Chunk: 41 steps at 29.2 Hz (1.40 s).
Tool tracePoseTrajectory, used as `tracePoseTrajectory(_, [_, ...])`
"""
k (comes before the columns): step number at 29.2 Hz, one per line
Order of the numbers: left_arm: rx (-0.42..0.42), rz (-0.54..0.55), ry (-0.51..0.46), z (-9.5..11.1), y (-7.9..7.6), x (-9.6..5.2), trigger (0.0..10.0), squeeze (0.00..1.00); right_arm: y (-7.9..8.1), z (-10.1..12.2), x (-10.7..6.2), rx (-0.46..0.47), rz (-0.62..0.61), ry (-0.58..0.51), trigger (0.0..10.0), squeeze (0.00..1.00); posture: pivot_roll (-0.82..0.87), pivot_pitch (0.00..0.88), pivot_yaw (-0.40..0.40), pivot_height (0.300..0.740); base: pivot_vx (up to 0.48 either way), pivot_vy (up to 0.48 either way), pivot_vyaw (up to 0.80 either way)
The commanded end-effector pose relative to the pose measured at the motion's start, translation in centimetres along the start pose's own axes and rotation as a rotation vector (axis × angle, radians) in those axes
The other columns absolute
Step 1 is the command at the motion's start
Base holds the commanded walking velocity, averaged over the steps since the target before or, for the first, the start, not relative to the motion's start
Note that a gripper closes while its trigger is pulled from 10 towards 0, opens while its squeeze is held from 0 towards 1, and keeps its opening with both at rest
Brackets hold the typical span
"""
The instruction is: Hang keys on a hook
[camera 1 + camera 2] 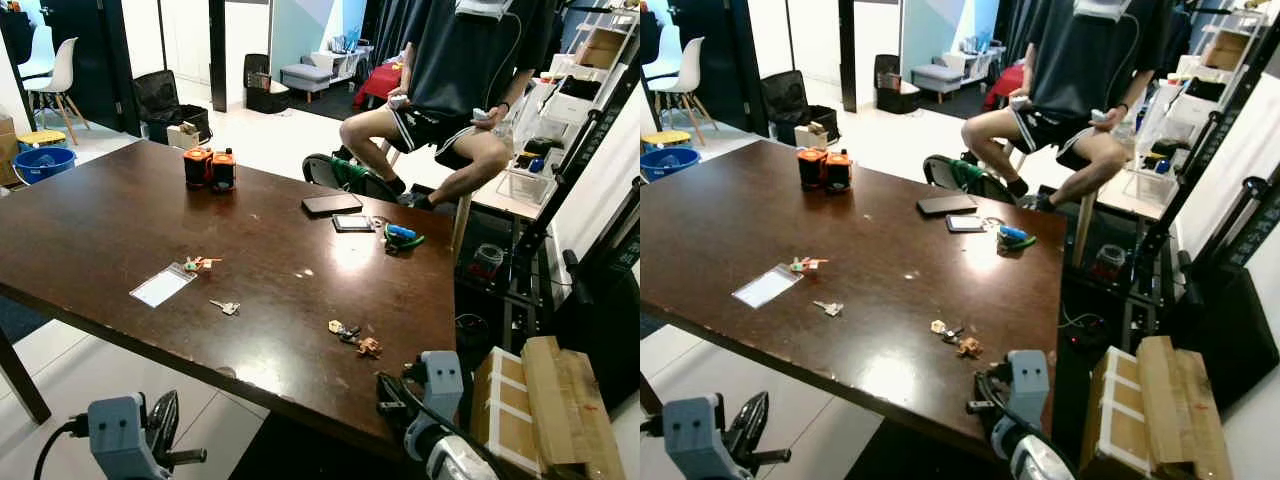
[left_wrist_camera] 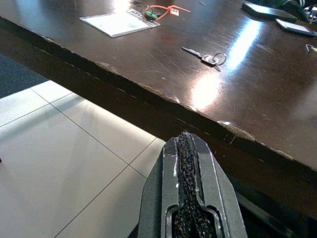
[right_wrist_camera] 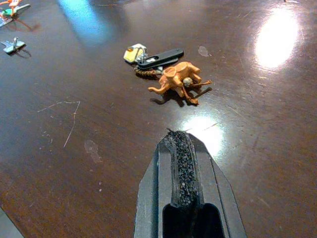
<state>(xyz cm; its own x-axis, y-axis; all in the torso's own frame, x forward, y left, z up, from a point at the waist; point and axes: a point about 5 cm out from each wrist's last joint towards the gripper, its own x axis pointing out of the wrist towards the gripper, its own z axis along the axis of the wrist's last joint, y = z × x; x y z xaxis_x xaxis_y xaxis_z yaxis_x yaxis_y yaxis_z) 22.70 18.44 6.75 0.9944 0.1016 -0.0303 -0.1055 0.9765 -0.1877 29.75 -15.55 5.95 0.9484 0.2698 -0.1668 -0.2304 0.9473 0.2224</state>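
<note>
My right fingers (image 3: 184, 163) clenched, empty, low over surface (image 3: 257, 148); keys with orange charm (image 3: 171, 74) just ahead, ready for pickup. Left fingers (image 2: 190, 173) clenched just off surface edge, idle.

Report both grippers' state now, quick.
Left gripper: shut, empty, just off the table edge.
Right gripper: shut, empty, over the table, pointing at the keys.
</note>
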Motion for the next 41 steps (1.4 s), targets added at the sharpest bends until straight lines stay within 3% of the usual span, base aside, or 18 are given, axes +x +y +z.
tracePoseTrajectory(1, [0.007, -0.005, -0.006, 0.0, -0.1, -0.2, 10.0, 0.00, -0.6, -1.6, -0.7, 0.023, -0.030, 0.069, 10.0, 0.00, -0.02, 0.000, -0.017, 0.740, 0.000, 0.000, 0.00])
tracePoseTrajectory(14, [-0.013, -0.045, -0.003, 0.2, -0.1, 0.7, 10.0, 0.00, -0.5, -1.0, -0.5, 0.041, -0.044, 0.016, 10.0, 0.00, -0.05, 0.000, 0.067, 0.740, 0.000, 0.000, 0.00])
tracePoseTrajectory(22, [-0.004, -0.045, 0.002, 0.4, 0.3, 1.0, 10.0, 0.00, 0.0, -1.0, -0.3, 0.070, -0.046, -0.004, 10.0, 0.00, -0.04, 0.000, 0.087, 0.740, 0.000, 0.000, 0.00])
tracePoseTrajectory(29, [-0.018, -0.083, -0.013, 0.9, -0.4, 1.6, 10.0, 0.00, 0.0, -0.8, -0.3, 0.082, -0.059, -0.014, 10.0, 0.00, -0.04, 0.002, 0.090, 0.740, 0.000, 0.000, 0.00])
tracePoseTrajectory(35, [-0.139, -0.164, -0.046, 2.4, -1.7, 1.9, 10.0, 0.00, 0.5, 0.9, -1.9, 0.088, -0.022, -0.115, 10.0, 0.00, -0.04, 0.026, 0.100, 0.740, 0.000, 0.000, 0.00])
tracePoseTrajectory(41, [-0.082, -0.210, -0.046, 2.8, -2.4, 2.3, 10.0, 0.00, -1.1, 1.1, -4.0, 0.134, -0.092, -0.171, 10.0, 0.00, -0.07, 0.044, 0.140, 0.740, 0.000, 0.000, 0.00])
